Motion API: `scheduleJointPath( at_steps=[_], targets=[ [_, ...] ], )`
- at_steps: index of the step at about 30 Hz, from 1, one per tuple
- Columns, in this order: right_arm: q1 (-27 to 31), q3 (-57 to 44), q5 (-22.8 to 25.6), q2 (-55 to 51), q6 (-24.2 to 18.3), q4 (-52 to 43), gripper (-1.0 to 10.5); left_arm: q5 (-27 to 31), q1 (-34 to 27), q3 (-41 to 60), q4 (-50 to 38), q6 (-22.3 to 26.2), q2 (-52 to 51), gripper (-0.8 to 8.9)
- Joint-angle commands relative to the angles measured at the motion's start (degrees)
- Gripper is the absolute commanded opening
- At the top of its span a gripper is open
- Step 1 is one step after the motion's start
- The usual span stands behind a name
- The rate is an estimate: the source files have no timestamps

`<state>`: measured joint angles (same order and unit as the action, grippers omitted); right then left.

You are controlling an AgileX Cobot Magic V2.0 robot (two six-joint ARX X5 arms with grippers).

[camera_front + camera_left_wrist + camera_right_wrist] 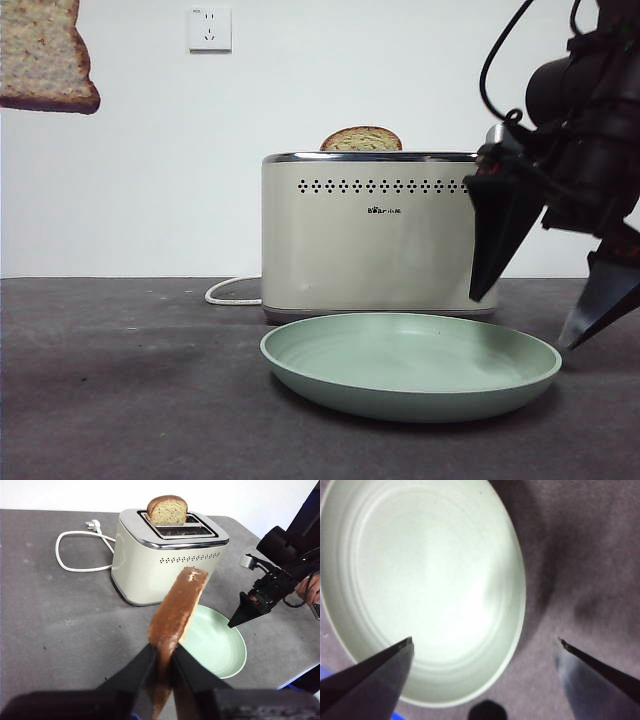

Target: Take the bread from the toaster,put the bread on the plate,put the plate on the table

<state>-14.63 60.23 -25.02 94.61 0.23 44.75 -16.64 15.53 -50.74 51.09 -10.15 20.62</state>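
The bread (176, 607) hangs in the air, pinched edge-on by its lower end between the closed jaws of the left claw (163, 656), high above the table (130, 380) and off to one side of the toaster (365, 235); in the front view only its corner shows at the top edge. A smaller slice (361, 139) pokes up from one toaster slot. The plate (400, 400) lies flat on the table just in front of the toaster, holding nothing. The right claw (535, 318) hovers low at the plate's rim, jaws spread wide, one over the plate and one outside it, gripping nothing. The white cord (75, 555) loops to the left of the toaster.
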Motion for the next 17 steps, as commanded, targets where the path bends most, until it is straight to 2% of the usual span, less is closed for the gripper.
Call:
scheduleJointPath(
  at_steps=[1,4,7,11,15,17],
  targets=[
    [-0.17,-0.09,0.98,1.55,0.61,-0.59,4.3,-0.13,-0.15,0.15,-0.24,-0.39,-0.15,-0.08],
    [-0.22,-0.09,1.68,2.62,0.59,-1.11,3.4,-0.11,-0.15,0.15,-0.24,-0.39,-0.15,-0.08],
    [-0.22,-0.11,1.62,3.41,0.59,-1.49,3.3,-0.13,-0.15,0.15,-0.22,-0.39,-0.15,-0.08],
    [-0.81,-0.61,1.42,4.04,0.72,-3.17,2.0,-0.13,-0.15,0.15,-0.22,-0.39,-0.15,-0.08],
    [-0.92,-0.92,1.44,4.48,0.85,-3.76,1.8,-0.13,-0.15,0.15,-0.22,-0.39,-0.15,-0.08],
    [-0.92,-0.92,1.49,4.7,0.87,-3.8,1.2,-0.13,-0.15,0.15,-0.22,-0.39,-0.15,-0.08]
  ],
)
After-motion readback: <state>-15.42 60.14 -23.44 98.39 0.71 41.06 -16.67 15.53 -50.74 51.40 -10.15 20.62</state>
